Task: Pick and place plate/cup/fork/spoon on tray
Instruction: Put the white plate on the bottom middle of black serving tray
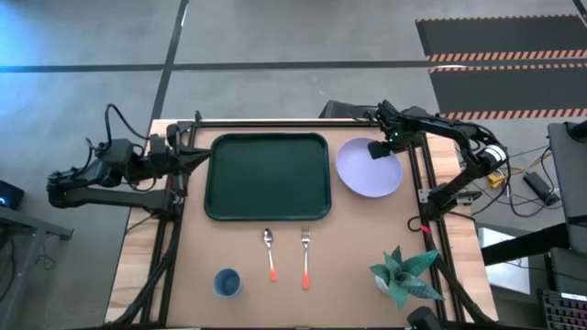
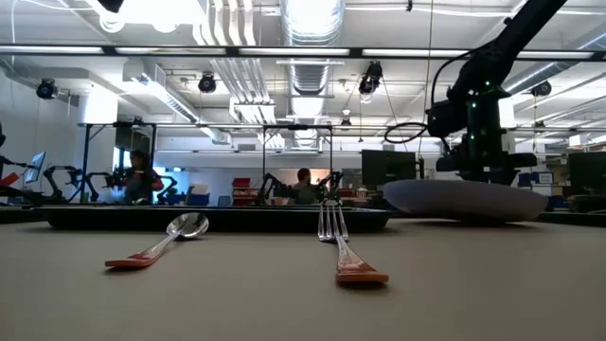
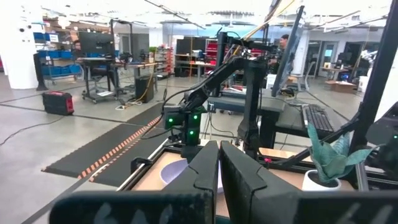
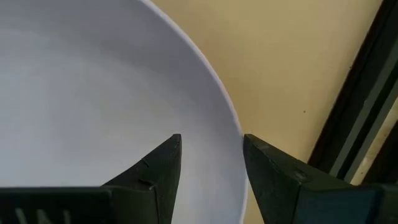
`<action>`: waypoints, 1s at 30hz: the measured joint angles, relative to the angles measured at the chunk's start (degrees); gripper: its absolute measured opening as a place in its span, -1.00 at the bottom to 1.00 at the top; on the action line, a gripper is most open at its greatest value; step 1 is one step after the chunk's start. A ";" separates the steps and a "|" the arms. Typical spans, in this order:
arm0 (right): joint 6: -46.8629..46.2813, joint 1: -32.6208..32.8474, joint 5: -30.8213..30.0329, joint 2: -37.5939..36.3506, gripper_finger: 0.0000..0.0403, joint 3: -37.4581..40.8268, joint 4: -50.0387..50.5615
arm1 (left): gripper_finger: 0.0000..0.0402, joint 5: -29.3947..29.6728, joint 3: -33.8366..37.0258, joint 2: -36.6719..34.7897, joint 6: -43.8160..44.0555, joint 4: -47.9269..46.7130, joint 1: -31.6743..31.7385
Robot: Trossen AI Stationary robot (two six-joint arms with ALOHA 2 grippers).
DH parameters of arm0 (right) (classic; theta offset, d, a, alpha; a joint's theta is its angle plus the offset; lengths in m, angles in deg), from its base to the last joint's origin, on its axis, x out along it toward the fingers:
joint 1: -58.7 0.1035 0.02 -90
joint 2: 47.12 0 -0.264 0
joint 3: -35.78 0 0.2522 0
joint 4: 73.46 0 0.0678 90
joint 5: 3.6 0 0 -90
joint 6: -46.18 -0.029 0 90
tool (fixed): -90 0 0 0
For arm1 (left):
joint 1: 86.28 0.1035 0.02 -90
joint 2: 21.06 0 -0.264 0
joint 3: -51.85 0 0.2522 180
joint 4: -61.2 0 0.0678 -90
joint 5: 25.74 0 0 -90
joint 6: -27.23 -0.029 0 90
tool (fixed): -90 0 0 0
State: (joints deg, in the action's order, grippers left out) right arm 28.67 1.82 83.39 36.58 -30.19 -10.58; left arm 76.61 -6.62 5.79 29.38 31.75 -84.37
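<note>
The pale lavender-white plate (image 1: 369, 170) lies flat on the table, right of the dark green tray (image 1: 266, 176). My right gripper (image 1: 380, 148) is open and low over the plate's far rim. One finger (image 4: 163, 163) is over the plate's inside and the other (image 4: 268, 167) is just outside the rim. The spoon (image 1: 269, 251) and the fork (image 1: 305, 257) lie side by side near of the tray, handles toward the near edge. The blue cup (image 1: 227, 282) stands upright near the front left. My left gripper (image 1: 183, 158) is shut and empty at the tray's left side. My right gripper comes from above, pointing down, with its fingers on either side of the plate's far rim (image 4: 234, 122). I cannot tell whether they touch it. The plate rests on the table (image 2: 464, 201).
A potted green plant (image 1: 402, 275) stands at the front right. Black frame rails (image 1: 424, 183) run along the table's left, right and far edges. People and other work tables show in the room beyond.
</note>
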 joint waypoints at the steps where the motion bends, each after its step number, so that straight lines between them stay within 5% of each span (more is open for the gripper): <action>1: 0.07 0.00 0.08 -0.05 -0.20 -0.09 -0.01 | -1.00 -0.02 0.00 -0.08 0.00 0.02 0.00; 17: 2.32 -0.83 -0.02 -0.26 -0.20 -5.74 3.13 | -1.00 -0.06 0.00 -0.85 0.00 0.00 0.00; 30: 4.25 -0.72 1.73 9.18 -0.20 -4.88 3.06 | -1.00 -0.07 0.00 -0.80 0.13 -0.22 0.00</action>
State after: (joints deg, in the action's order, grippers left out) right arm 32.92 1.10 85.12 45.76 -35.06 -7.51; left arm 76.54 -6.62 4.98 29.51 31.53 -84.37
